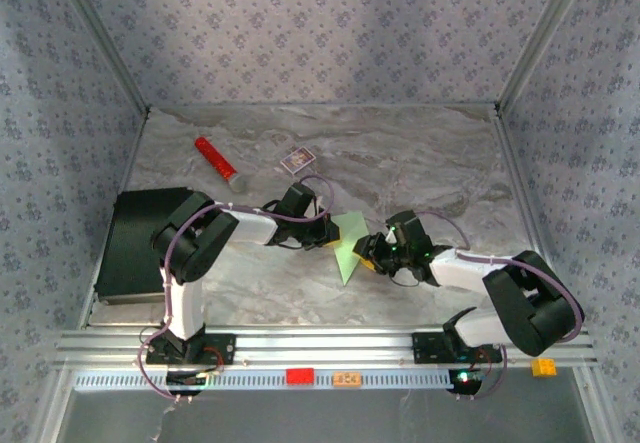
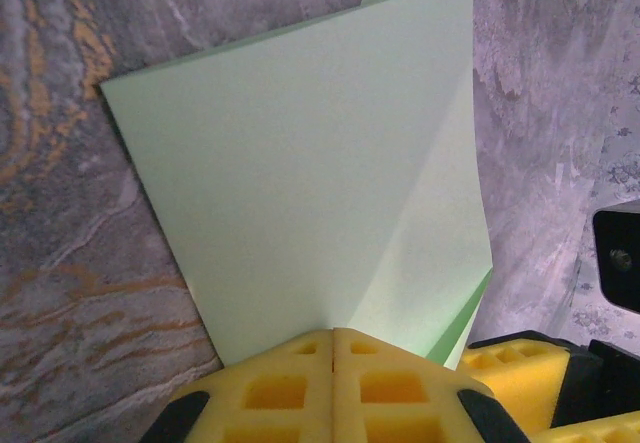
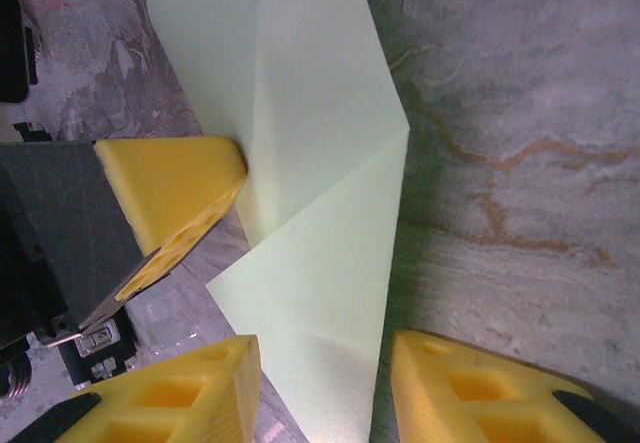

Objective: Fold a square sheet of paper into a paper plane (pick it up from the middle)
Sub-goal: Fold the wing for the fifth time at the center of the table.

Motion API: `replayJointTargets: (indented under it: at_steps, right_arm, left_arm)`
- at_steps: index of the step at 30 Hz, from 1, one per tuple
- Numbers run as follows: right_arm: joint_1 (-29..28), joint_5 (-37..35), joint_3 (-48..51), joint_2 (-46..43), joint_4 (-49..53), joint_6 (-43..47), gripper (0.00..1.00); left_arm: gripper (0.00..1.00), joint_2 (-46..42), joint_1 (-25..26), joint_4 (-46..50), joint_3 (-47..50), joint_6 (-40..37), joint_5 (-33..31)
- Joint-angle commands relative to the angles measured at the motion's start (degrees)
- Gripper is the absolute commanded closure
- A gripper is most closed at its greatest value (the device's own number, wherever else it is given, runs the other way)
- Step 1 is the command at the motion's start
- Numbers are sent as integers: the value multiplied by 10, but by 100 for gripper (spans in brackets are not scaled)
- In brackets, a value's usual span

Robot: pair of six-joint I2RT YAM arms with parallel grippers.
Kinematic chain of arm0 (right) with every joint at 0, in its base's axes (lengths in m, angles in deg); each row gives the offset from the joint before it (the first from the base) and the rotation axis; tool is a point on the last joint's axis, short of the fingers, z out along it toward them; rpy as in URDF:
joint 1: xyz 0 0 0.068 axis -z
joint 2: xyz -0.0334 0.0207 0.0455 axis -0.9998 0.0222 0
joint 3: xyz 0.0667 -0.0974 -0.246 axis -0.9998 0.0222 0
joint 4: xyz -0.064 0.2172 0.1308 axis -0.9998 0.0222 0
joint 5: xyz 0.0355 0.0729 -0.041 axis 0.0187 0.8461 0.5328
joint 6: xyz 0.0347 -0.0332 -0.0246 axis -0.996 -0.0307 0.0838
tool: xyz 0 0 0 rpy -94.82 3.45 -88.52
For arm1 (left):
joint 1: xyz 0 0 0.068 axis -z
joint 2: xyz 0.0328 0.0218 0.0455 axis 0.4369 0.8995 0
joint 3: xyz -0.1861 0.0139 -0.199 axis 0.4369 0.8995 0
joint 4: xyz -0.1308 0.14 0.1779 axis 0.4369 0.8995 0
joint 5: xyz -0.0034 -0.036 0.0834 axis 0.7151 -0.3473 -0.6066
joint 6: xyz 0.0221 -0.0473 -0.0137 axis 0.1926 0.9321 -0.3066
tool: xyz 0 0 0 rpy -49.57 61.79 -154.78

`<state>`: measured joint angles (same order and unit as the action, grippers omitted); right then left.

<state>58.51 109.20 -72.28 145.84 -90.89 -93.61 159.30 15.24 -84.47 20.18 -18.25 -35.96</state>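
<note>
While left fingers (image 2: 280, 388) pinch, right fingers (image 3: 480, 393) straddle paper (image 3: 310, 163)

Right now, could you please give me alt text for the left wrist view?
A creased pale green sheet of paper spreads over a grey marbled table, its near edge pinched by the shut, yellow-padded left tool at the bottom of the frame.

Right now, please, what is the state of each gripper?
Left gripper: shut on the green paper's edge.
Right gripper: open, straddling the paper, not gripping it.
</note>
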Motion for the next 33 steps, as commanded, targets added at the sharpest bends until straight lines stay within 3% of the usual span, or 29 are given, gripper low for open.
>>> replayJointTargets:
  at_steps: [1, 16, 25, 33]
  right_arm:
    - [7, 10, -13, 2, -19, 29, 59]
    - [43, 56, -42, 44, -39, 69, 59]
    - [76, 113, -57, 88, -28, 128, 75]
    - [70, 87, -42, 86, -30, 107, 86]
  left_arm:
    - [94, 12, -6, 40, 16, -4, -15]
    - [94, 11, -6, 40, 14, -6, -14]
    - [92, -27, -7, 50, -2, -6, -15]
    - [88, -56, -8, 38, 7, 2, -19]
